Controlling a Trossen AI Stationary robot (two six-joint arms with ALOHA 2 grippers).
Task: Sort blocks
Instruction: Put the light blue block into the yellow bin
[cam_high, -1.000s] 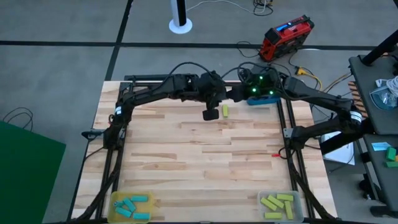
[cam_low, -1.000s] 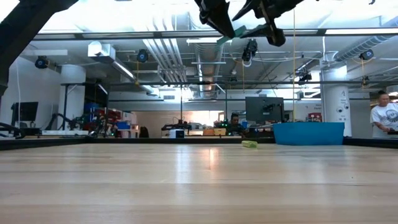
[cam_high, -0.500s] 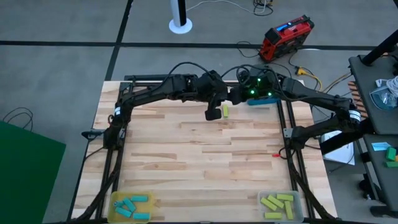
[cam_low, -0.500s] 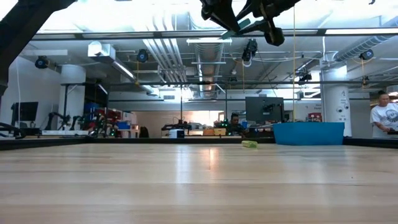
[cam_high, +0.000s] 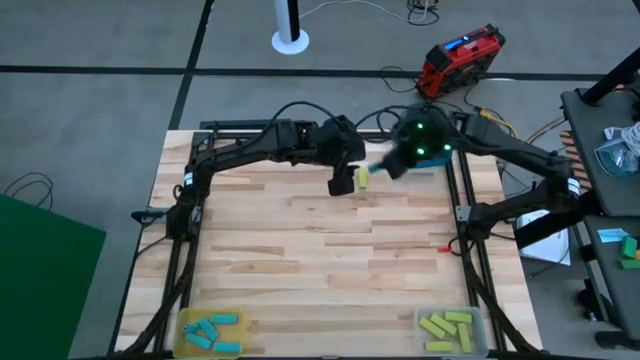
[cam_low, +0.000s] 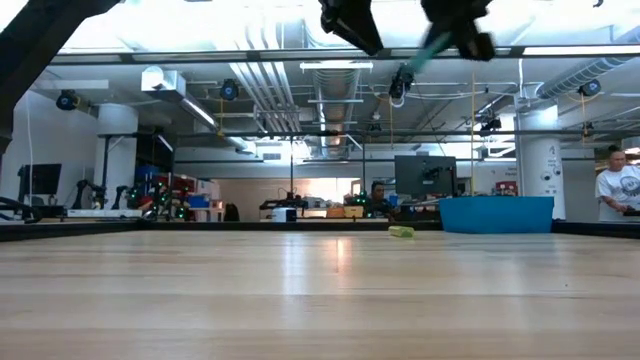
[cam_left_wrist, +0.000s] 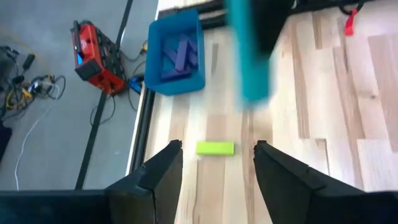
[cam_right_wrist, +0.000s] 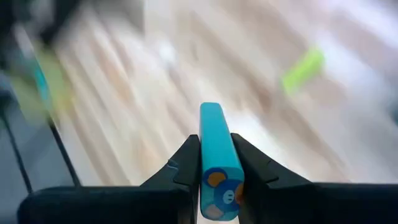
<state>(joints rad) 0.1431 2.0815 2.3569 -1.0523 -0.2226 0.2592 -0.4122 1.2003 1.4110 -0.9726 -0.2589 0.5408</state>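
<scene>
A cyan block (cam_right_wrist: 211, 121) sits in my shut right gripper (cam_right_wrist: 215, 144), high above the table's far right part (cam_high: 390, 164); it also shows blurred in the left wrist view (cam_left_wrist: 249, 56). A yellow-green block (cam_high: 362, 178) lies flat on the wood at the far middle (cam_left_wrist: 215, 147). My left gripper (cam_high: 340, 181) hovers open, high above the table (cam_low: 350, 20) and just left of that block. A blue tray (cam_left_wrist: 177, 53) holding dark purple blocks stands at the far right edge. My right gripper pinches the cyan block's two long flat sides (cam_right_wrist: 213, 163) between its two fingers. The fingers lie along the block, which sticks out forward past their tips, with its back end between them. The block is lifted clear of the table (cam_low: 432, 48).
At the near edge stand a yellow tray (cam_high: 184, 328) with cyan blocks on the left and a clear tray (cam_high: 482, 325) with yellow-green blocks on the right. Bare wood lies between them and the far blocks. A red machine (cam_high: 458, 58) sits on the floor beyond.
My right gripper has swung quickly toward the table's right edge and turned, carrying the cyan block high in the air. The yellow-green block has stayed where it was.
</scene>
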